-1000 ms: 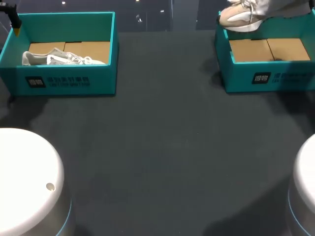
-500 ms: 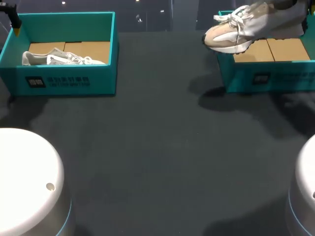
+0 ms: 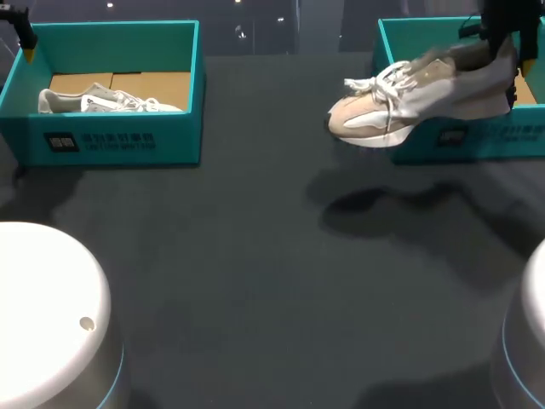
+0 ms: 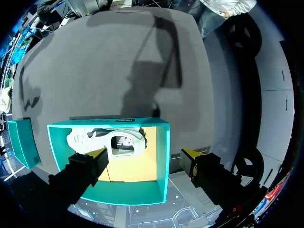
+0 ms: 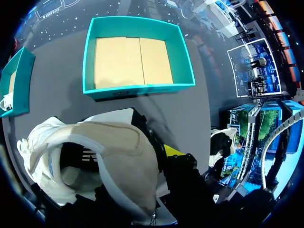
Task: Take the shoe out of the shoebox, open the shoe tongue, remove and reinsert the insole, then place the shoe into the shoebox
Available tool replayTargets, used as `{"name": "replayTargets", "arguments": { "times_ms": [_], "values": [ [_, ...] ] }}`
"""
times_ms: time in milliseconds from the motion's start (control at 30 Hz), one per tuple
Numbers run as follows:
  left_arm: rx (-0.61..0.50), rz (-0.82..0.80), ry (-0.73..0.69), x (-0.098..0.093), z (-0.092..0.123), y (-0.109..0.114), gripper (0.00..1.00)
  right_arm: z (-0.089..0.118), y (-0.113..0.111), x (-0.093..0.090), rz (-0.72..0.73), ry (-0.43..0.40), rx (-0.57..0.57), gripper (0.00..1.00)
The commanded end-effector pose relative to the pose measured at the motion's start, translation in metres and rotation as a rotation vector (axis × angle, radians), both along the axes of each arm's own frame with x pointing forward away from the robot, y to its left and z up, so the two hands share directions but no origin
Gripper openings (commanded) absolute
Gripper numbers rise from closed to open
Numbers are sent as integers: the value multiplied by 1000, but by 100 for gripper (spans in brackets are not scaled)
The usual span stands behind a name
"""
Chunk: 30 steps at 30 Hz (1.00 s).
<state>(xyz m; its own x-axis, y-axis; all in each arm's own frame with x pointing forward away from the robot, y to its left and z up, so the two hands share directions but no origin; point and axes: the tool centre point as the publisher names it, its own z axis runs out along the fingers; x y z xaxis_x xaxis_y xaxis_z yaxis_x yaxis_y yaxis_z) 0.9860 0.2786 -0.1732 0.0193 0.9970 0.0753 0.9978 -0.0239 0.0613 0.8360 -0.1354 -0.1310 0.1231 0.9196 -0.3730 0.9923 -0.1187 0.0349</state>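
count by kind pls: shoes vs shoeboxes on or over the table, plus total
Shoes: 2 (beige shoe held in the air, white shoe lying in the left shoebox)
Shoeboxes: 2 (left shoebox, right shoebox, both teal)
Total: 4

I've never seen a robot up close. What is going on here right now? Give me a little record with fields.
beige shoe: lifted above the table, held at the heel
right gripper: shut on the beige shoe
right shoebox: empty, cardboard floor showing
left shoebox: holds a white shoe
left gripper: open, above the left shoebox
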Motion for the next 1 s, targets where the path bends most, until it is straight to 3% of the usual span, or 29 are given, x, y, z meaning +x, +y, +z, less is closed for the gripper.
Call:
{"name": "replayTargets", "arguments": {
  "times_ms": [33,300,867,1000],
  "values": [
    [2,-1,0,0,1,0,100,-4,16,-23,47,-154,-16,0],
    [2,-1,0,0,1,0,100,-27,54,-51,33,-110,-16,0],
    [2,-1,0,0,1,0,100,-27,54,-51,33,-110,-16,0],
    [2,-1,0,0,1,0,100,-46,68,-74,32,-104,-27,0]
  ]
}}
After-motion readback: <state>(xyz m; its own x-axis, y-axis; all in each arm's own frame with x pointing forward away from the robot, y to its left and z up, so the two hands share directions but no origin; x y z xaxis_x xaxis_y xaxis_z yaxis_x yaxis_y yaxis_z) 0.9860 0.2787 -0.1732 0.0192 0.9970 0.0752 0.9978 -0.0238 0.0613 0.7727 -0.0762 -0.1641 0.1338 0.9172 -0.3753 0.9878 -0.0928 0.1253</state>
